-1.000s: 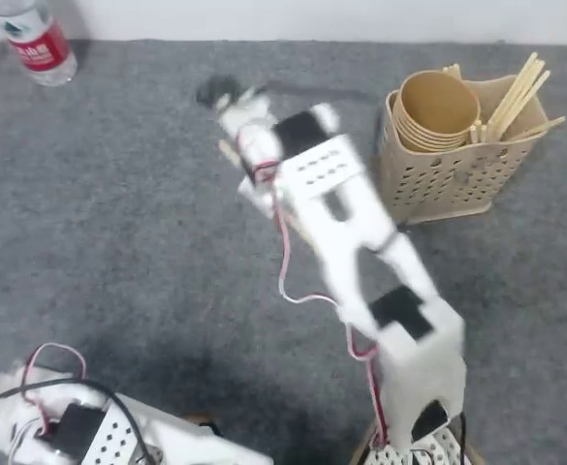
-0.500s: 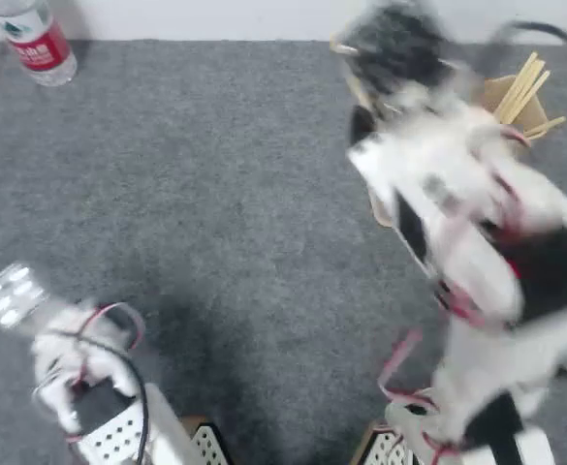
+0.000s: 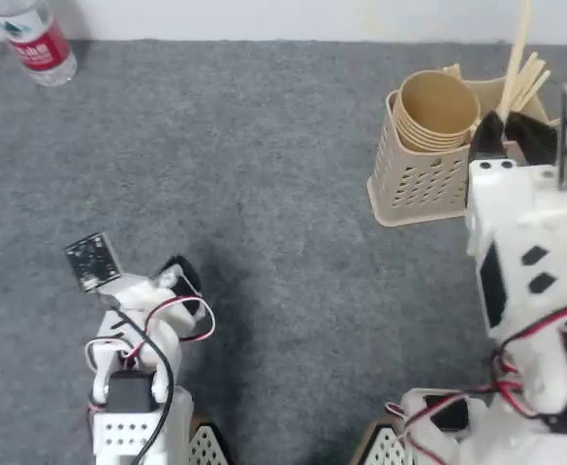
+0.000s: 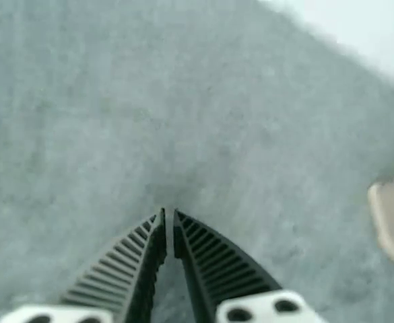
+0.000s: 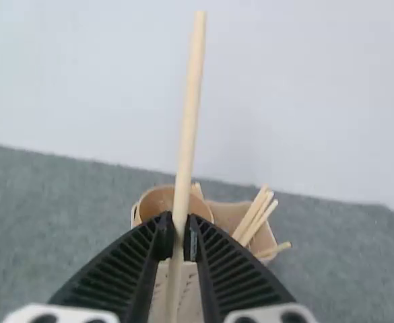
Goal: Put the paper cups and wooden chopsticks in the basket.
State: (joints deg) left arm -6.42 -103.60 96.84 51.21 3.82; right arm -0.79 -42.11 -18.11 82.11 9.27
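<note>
The right gripper [image 5: 176, 232] has carried a chopstick [image 5: 190, 101] from mid-table to above the basket [image 3: 419, 184].

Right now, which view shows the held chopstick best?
Right wrist view: the chopstick stands clamped in the right gripper, over the basket. High view catches a thin sliver beyond the gripper. Left wrist view faces carpet.

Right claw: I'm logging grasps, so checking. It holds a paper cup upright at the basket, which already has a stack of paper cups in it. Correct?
Not quite. The right claw is shut on a wooden chopstick, not a paper cup; the right wrist view shows it. The rest stands: held upright at the basket, which already has a stack of paper cups in it.
</note>
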